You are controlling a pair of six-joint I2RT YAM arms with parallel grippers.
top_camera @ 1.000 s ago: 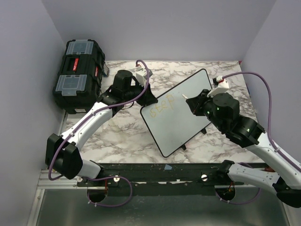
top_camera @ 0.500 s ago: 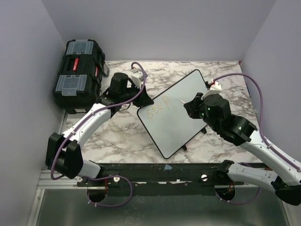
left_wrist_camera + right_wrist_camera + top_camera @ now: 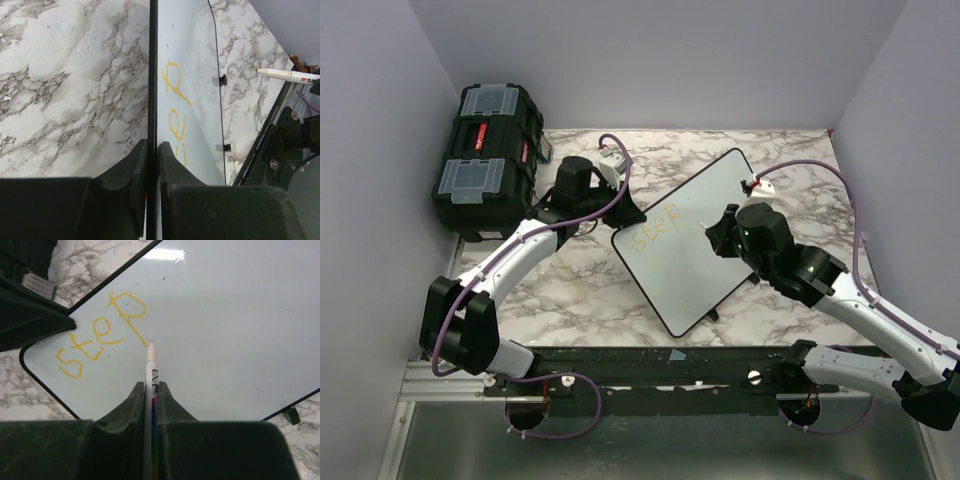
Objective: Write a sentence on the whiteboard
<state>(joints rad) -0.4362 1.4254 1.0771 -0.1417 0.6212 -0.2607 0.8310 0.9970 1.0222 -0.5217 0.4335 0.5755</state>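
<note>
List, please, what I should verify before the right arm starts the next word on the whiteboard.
1. Left gripper clamps the whiteboard edge: ok.
2. Right gripper holds the marker straight: ok.
3. Marker tip touching the whiteboard: cannot tell.
4. Writing legible, reads "step": ok.
5. Blank space beside the writing for more words: ok.
6. Sentence finished: not ok, one word only.
</note>
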